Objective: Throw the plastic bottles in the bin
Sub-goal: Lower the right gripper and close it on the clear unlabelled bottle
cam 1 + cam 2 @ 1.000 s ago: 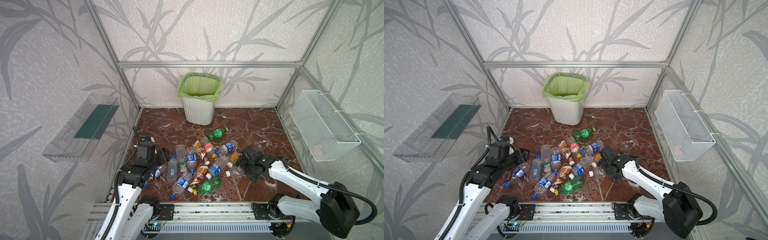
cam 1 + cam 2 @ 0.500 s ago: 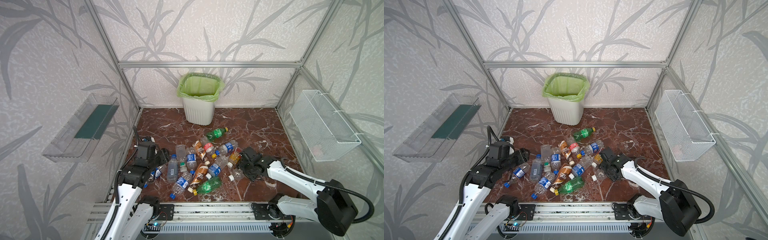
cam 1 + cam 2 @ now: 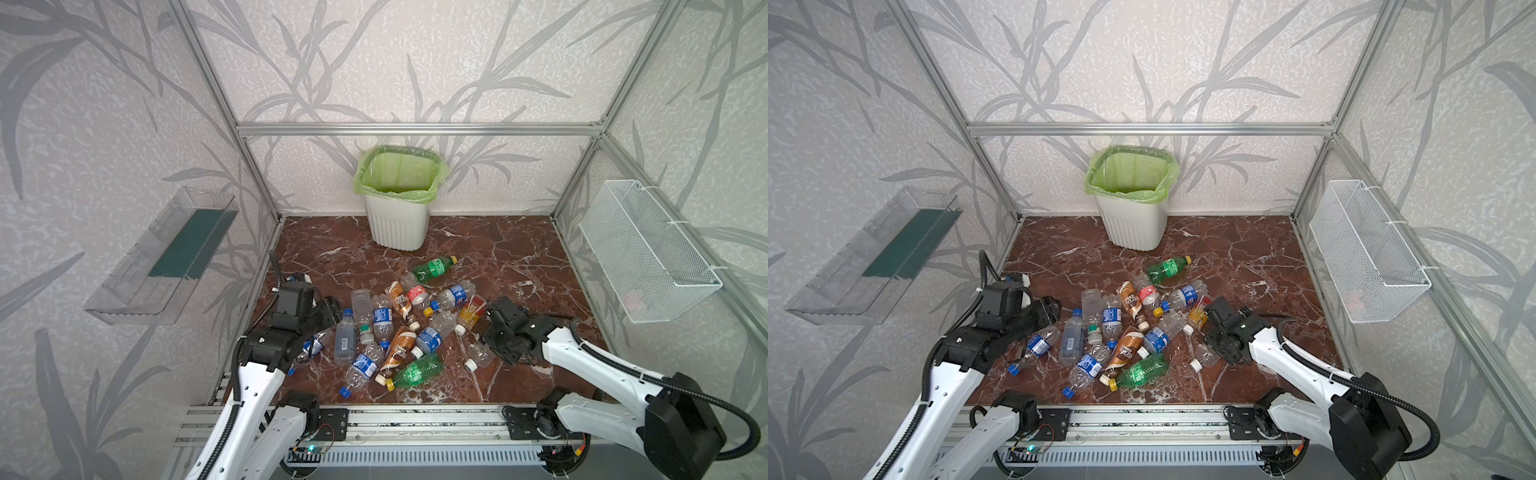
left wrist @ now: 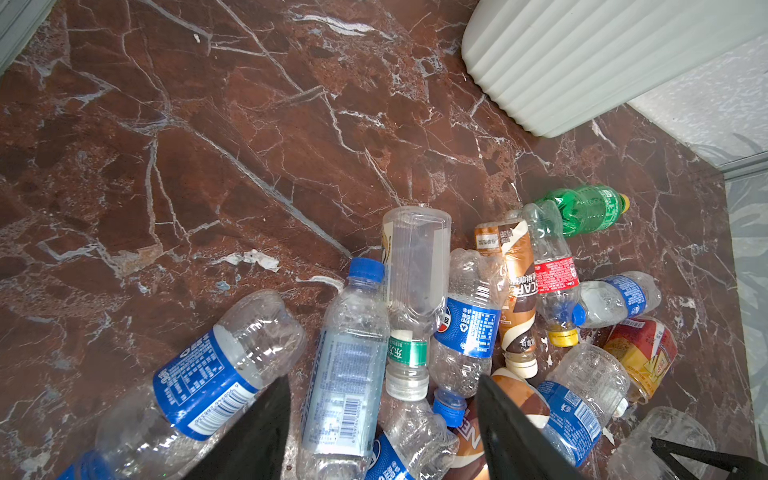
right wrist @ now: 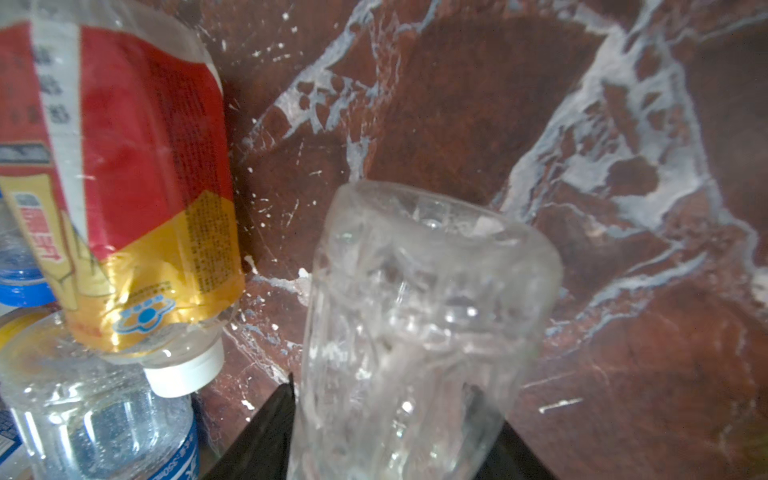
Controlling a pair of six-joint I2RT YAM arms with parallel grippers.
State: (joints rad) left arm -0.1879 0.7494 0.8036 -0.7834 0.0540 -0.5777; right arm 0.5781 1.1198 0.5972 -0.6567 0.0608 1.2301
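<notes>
One white ribbed plastic bin (image 3: 398, 226), lined in light green, stands at the back; some fifteen small plastic bottles (image 3: 382, 321) litter the red-brown marble floor (image 3: 503, 249) before it. Right gripper (image 5: 376, 401), wide a second ago, now pinches a clear unlabelled white-capped bottle (image 5: 419, 307); left gripper (image 4: 382, 380) hovers half-open, empty, unmoved.

high front overviews; close wrist views onto bottles (image 4: 469, 328)
</notes>
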